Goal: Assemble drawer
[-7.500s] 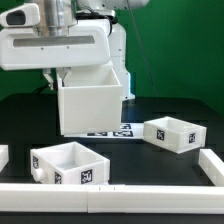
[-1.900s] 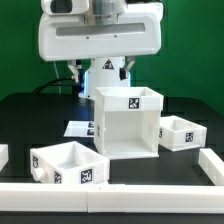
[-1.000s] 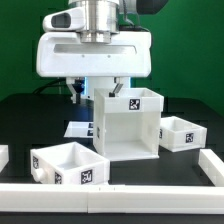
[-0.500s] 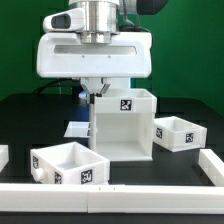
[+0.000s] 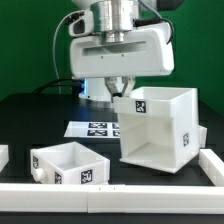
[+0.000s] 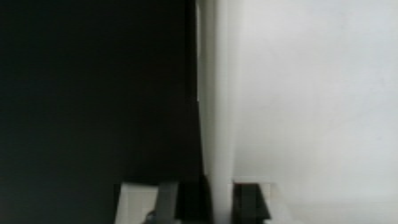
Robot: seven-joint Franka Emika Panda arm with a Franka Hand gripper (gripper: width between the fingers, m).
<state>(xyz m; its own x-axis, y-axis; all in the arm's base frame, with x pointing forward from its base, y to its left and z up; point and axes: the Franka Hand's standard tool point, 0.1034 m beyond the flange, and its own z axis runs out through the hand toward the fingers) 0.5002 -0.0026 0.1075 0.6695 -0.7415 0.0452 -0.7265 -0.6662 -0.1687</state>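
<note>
The drawer's large white boxy housing (image 5: pixel 160 128) hangs tilted over the table at the exterior view's right, open side up, with a square tag on its near wall. My gripper (image 5: pixel 122 93) is shut on the housing's upper left wall. In the wrist view that wall (image 6: pixel 267 100) runs as a thin white edge between my two dark fingers (image 6: pixel 176 205), with the gripper (image 6: pixel 210 205) closed on it. A small open-top tray (image 5: pixel 68 163) with a tag sits at the front left. The tray seen earlier at the right is hidden behind the housing.
The marker board (image 5: pixel 92 128) lies flat on the black table behind the small tray. A low white rail (image 5: pixel 110 192) runs along the front edge and up the right side (image 5: pixel 212 165). Another white part's edge (image 5: pixel 3 156) shows at the far left.
The housing, still in my grip, has moved toward the exterior view's right and tilted. It now uncovers the marker board and hides the right-hand tray.
</note>
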